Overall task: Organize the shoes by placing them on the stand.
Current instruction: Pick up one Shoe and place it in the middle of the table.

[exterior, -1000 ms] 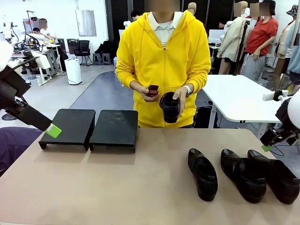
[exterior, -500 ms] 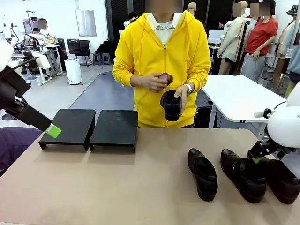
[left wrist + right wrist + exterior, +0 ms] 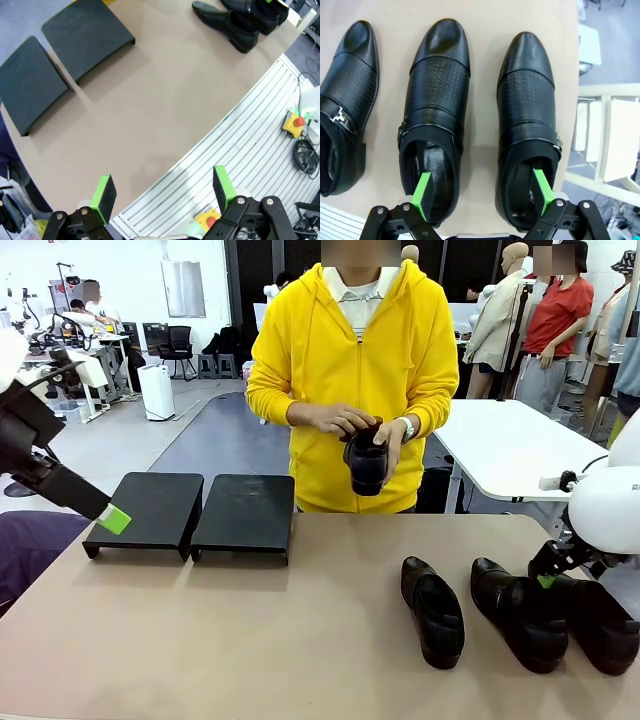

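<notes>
The right gripper [image 3: 482,192] has its jaws spread wide and grips nothing. One pad hovers over the opening of the middle shoe [image 3: 437,95] and the other over the opening of the outer shoe [image 3: 527,100], so lower down the jaws would straddle the two neighbouring side walls. A third shoe [image 3: 345,85] lies at 9 o'clock in that wrist view, just beside the middle one.

From the front, these three shoes sit at 4 o'clock on the table [image 3: 300,640]. The fourth shoe [image 3: 366,462] is in the person's hands [image 3: 340,422], at 12 o'clock above the far edge. The stand [image 3: 245,512], two bare platforms, rests at 10 o'clock. The left gripper [image 3: 115,519], jaws also spread and empty, hovers at 9 o'clock by its outer platform.

Closing lower down would probably pinch both shoes together. Two might lift as one, and the smooth leather could let one slide free. The carry to 10 o'clock also crosses in front of the person's hands.
</notes>
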`<state>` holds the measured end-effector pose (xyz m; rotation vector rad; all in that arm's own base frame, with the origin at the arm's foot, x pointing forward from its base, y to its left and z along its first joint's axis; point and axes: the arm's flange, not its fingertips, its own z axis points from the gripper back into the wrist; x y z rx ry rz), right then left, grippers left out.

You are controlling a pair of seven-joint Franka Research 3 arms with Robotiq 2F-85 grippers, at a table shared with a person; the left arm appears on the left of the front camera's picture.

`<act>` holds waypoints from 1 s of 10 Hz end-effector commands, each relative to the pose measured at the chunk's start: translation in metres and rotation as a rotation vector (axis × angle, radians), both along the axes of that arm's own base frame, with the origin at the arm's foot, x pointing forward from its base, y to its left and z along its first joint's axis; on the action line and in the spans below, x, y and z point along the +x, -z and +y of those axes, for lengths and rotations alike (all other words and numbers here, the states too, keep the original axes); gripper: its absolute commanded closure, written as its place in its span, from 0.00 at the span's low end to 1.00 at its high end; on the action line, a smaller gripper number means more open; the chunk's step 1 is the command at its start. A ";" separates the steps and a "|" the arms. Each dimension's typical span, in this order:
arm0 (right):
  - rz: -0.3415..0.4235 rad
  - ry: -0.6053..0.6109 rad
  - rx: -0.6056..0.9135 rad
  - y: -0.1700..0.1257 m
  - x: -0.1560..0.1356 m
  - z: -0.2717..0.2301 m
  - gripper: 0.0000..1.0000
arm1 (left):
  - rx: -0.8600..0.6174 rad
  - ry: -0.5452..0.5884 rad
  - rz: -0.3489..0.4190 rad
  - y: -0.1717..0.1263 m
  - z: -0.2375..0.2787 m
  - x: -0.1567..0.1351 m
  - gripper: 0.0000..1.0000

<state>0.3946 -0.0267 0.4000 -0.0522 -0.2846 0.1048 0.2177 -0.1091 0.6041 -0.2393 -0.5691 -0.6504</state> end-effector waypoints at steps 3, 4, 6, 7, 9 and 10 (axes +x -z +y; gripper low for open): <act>0.088 -0.007 0.069 0.033 0.033 0.000 0.00 | -0.009 0.018 0.005 0.001 0.000 0.000 0.00; 0.113 -0.006 0.069 0.042 0.040 0.000 0.00 | -0.009 0.018 0.005 0.001 0.000 0.000 0.00; 0.128 -0.015 0.091 0.049 0.049 -0.001 0.00 | -0.009 0.018 0.005 0.001 0.000 0.000 0.00; 0.127 -0.024 0.093 0.050 0.049 0.001 0.00 | -0.009 0.018 0.005 0.001 0.000 0.000 0.00; 0.120 -0.043 0.077 0.045 0.046 0.001 0.00 | -0.009 0.018 0.005 0.001 0.000 0.000 0.00; 0.118 -0.051 0.065 0.042 0.044 0.004 0.00 | -0.009 0.018 0.005 0.001 0.000 0.000 0.00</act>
